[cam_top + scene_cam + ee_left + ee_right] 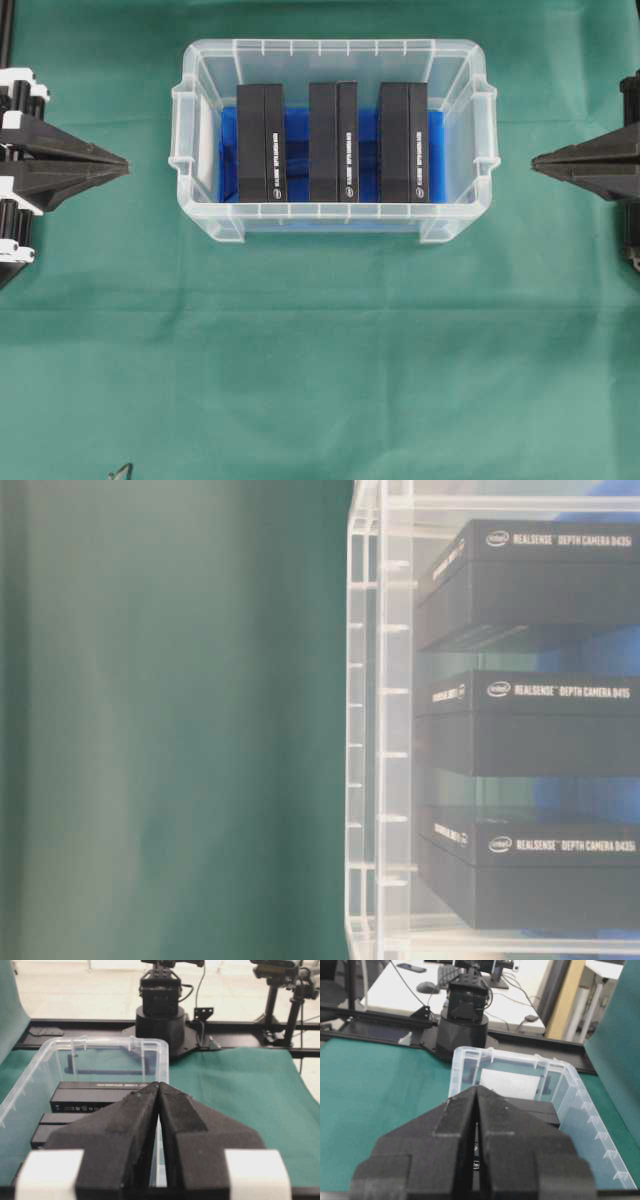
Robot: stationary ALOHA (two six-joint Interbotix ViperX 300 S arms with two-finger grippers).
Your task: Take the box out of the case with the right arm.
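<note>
Box: three black boxes stand on edge side by side in the case (pixel 330 60); the right box (pixel 403 142) is nearest the right arm, then the middle box (pixel 333 142) and the left box (pixel 261 142). None is lifted yet.
Right fingers: the right gripper (pixel 537 162) has its jaws pressed together, nothing between them; the tips point at the case from outside its right wall, well apart from it.
Left fingers: the left gripper (pixel 125 165) is likewise closed and empty, outside the left wall.
Case: clear tub on the green cloth (pixel 320 350), a blue liner (pixel 300 130) on its floor; the rim stands above the box tops as far as the table-level view shows.
Step in hand: approach, judged not begun.
How to do it well: open the jaws before crossing the rim, come in from above and not through the wall, and straddle the narrow thickness of the right box.
Gaps: blue shows between neighbouring boxes, so a finger should fit there; centre on one box only.
Lift: straight up until the box clears the rim, then sideways.
Risk: a tilted pull could jam the box against its neighbour or drag the light tub along.
Left arm: best kept where it is.
</note>
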